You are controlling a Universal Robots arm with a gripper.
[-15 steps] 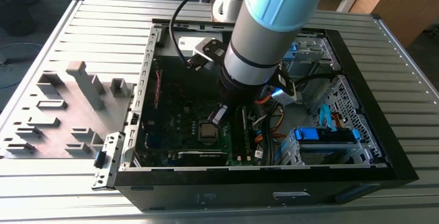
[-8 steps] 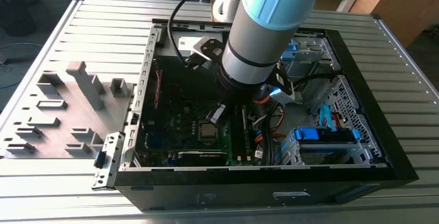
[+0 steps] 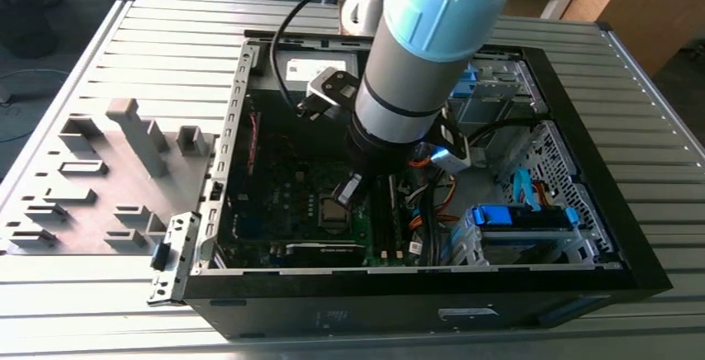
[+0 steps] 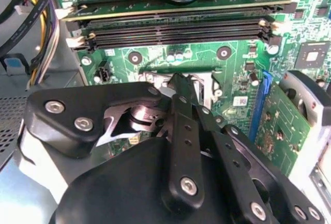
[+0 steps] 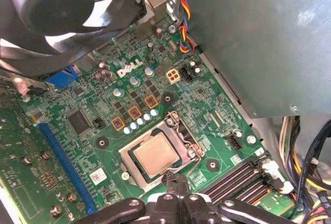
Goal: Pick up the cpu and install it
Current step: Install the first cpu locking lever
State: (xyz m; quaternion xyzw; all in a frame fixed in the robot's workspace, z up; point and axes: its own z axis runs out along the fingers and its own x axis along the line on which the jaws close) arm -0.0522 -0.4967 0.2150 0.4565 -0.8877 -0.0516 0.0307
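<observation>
Position: pale silver-grey square cpu [image 5: 155, 154] lay flat in the dark metal-framed socket [image 5: 178, 128] on the green motherboard [image 5: 77, 146] | black tool [image 5: 177, 182] hovered just beside it at the chip's 5 o'clock edge | fingers pinched together, gripping nothing.

**Slatted table, two loads**

I see a grey ribbed metal table [image 3: 99, 310] carrying an open black computer case [image 3: 617, 236]. Towards the exterior view's left, a grey fixture tray [image 3: 105, 182] with upright blocks lies flat on the slats, beside the case.
</observation>
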